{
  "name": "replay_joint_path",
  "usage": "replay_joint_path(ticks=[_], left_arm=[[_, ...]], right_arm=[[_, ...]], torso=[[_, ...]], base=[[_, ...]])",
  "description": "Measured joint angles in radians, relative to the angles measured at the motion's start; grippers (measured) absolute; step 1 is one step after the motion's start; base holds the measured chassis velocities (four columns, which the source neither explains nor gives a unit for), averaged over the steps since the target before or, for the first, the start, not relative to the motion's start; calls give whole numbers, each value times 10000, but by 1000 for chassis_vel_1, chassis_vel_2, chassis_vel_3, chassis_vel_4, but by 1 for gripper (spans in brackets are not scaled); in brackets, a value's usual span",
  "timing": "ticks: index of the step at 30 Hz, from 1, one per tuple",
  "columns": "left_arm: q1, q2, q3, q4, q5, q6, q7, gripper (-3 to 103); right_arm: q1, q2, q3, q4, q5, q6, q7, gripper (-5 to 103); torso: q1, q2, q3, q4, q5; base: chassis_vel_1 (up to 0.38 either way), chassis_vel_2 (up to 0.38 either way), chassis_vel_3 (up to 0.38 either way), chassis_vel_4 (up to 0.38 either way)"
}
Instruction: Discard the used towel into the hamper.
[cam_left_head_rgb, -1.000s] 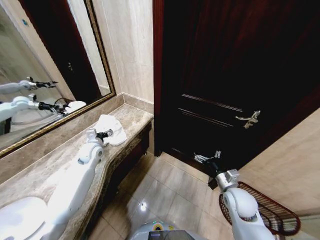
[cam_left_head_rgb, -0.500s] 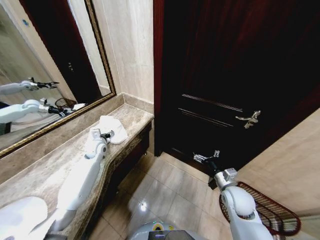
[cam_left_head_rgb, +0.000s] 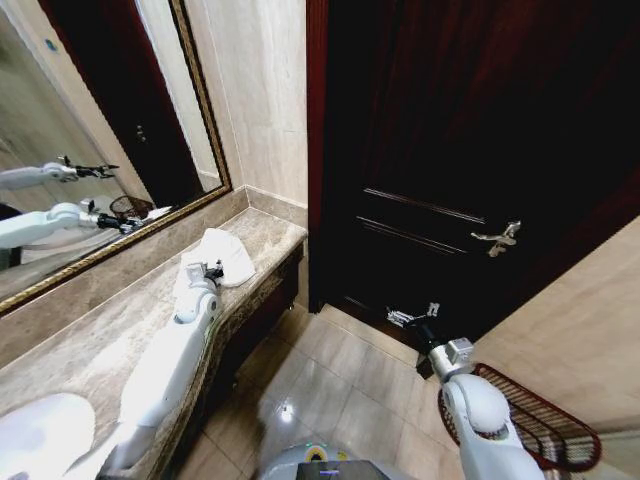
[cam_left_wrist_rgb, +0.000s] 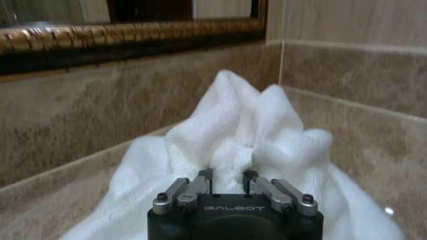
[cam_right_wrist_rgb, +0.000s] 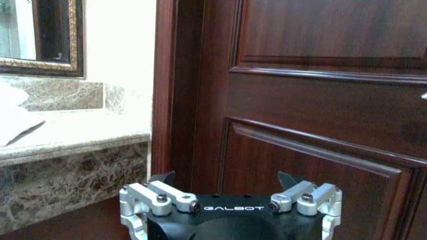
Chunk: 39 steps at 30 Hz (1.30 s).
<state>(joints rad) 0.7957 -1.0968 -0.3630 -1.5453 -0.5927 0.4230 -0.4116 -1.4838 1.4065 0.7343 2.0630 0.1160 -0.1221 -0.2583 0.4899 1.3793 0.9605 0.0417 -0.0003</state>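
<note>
We reach along the mottled brown marble bench (cam_left_head_rgb: 90, 350) with our left gripper (cam_left_wrist_rgb: 228, 176), whose fingers (cam_left_wrist_rgb: 205, 176) press into the front of the crumpled white terry towel (cam_left_wrist_rgb: 247, 130). The two fingers stand close together with a fold of cloth between them, and we judge them closed on it, though the cloth hides their tips. The towel lies heaped at the far end of the bench, rising directly ahead of and above the fingers, with the gilt-framed wall mirror (cam_left_head_rgb: 110, 130) beyond it.

Our right gripper (cam_right_wrist_rgb: 230, 182) hangs idle over the tiled floor, its fingers spread apart and pointing at the dark panelled wooden door (cam_right_wrist_rgb: 320, 100). The round reddish-brown openwork hamper (cam_left_head_rgb: 530, 420) stands on the floor behind and to the outer side of those right fingers, well apart from the towel.

We judge the step in hand to be the pick-up, with the task barely begun. The next move calls for a firm hold, a lift clear of the bench edge, and a long carry across to the hamper. A loose pinch on so soft a heap could let trailing folds drag or slip.
</note>
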Motion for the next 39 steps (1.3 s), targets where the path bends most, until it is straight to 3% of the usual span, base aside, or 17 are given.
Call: replay_joint_path(ticks=[4,6,7,17,20,22,25,29,30,32,35,37,39], left_arm=[[153,75,-150,-360,91,-554,106,17],[199,102,-181,-460,121,-674,125,17],[307,177,-261,-745,182,-866,154,11],[1215,869,-1069,-3345,317,-1736,450,11],[2154,934,-1683,-4595,531,-2339,651,11],[2492,866,-1818,-5002,566,-2448,664,11],[3301,501,-1985,-5918,737,-2629,691,11],[5096,-680,-2023,-7236,1789,-3591,1455,11],[5096,-680,-2023,-7236,1789,-3591,1455,11],[5946,-1415,-1663,-7366,2639,-4118,2219,11],[6262,-1675,-1496,-7232,2983,-4324,2558,11],[6632,-2016,-1277,-6834,3454,-4715,3194,11],[6693,-2073,-1231,-6676,3580,-4844,3326,11]], right_arm=[[-12,9,-5,25,0,25,3,100],[-17,10,-2,35,0,33,4,100],[-39,2,14,66,12,42,13,100],[-137,89,26,349,77,122,113,100],[-211,155,65,603,234,125,300,100],[-248,165,101,685,307,125,394,100],[-414,218,296,902,458,169,596,100],[-491,250,429,1119,647,225,768,100],[-491,250,429,1119,647,225,768,100],[-524,267,428,1276,765,226,815,100],[-554,274,429,1394,820,221,825,100],[-634,289,431,1649,910,210,825,100],[-667,302,439,1739,936,209,825,100]], torso=[[0,0,0,-1,0],[0,0,0,-1,0],[0,0,0,0,-1],[0,0,-1,-1,3],[0,0,-2,1,2],[-1,0,-3,6,5],[-1,0,-3,-7,2],[-2,1,-3,3,6],[-2,1,-3,3,6],[-2,1,-3,0,6],[-2,1,-3,-1,5],[-2,1,-3,0,4],[-2,1,-3,0,4]], base=[[0,0,0,0],[0,0,0,0],[0,0,0,0],[0,0,0,0],[0,0,0,0],[0,0,0,0],[0,0,0,0],[0,0,0,0],[0,0,0,0],[0,0,0,0],[0,0,0,0],[0,0,0,0],[0,0,0,0]])
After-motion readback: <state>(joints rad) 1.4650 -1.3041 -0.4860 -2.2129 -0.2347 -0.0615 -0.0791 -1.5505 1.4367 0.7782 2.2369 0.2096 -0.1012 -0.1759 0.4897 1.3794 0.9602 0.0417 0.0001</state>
